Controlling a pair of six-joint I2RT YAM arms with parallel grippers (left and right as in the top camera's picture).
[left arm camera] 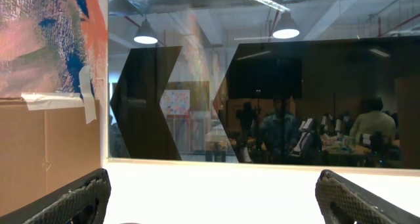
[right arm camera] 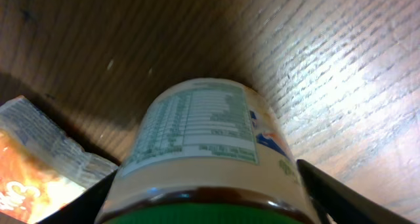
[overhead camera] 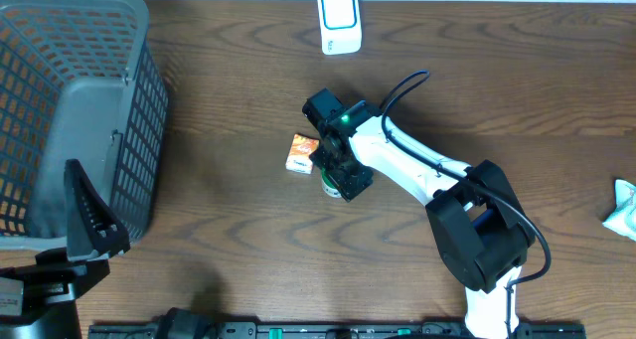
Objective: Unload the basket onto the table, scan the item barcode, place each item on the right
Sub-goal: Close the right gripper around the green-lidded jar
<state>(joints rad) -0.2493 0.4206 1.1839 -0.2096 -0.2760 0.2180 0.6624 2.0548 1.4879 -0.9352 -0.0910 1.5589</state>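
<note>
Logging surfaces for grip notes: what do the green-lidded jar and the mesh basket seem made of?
Jar: glossy glass or plastic, cannot tell which; smooth sheen, wrapped in a printed label.
Basket: grey plastic, matte; moulded lattice walls.

jar [right arm camera: 203, 145] label table blurred, unreadable; orange packet [right arm camera: 26, 178] print illegible.

Surface: dark wood-grain table [overhead camera: 229, 81] | left: grey mesh basket [overhead camera: 79, 100] | far edge: white scanner [overhead camera: 339, 21] | centre: orange-white box [overhead camera: 301, 152] beside green-lidded jar [right arm camera: 203, 138] | right edge: pale crumpled packet [overhead camera: 624, 208]
</note>
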